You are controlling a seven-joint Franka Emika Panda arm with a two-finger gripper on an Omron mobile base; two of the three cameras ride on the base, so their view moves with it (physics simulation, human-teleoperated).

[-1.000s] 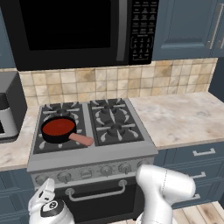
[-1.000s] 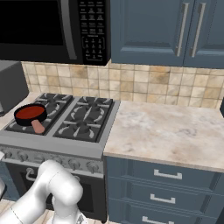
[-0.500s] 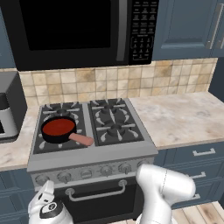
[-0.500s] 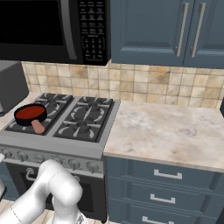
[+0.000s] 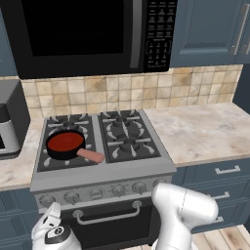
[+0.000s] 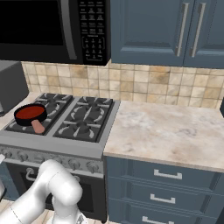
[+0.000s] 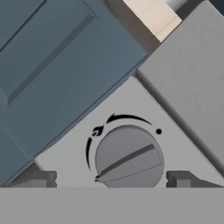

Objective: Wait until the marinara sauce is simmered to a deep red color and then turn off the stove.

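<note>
The marinara sauce [image 5: 65, 142] [image 6: 29, 112] is a red disc in a small black pan with a pinkish handle [image 5: 91, 155], on the front-left burner of the stove [image 5: 102, 174] [image 6: 52, 146]. My gripper [image 5: 51, 222] hangs low in front of the stove's left end, below the row of round knobs [image 5: 97, 193]. In the hand view my gripper [image 7: 111, 179] is open, its dark fingertips [image 7: 41, 178] standing on either side of a grey knob [image 7: 129, 157] with a slanted grip bar. I cannot tell whether they touch the knob.
A black microwave [image 5: 83, 34] hangs above the stove. A grey toaster oven [image 5: 10, 122] stands on the counter to its left. The marble counter [image 5: 200, 132] runs to the right over blue drawers [image 6: 166, 175]. The oven door's bar handle [image 5: 105, 215] sits beside my hand.
</note>
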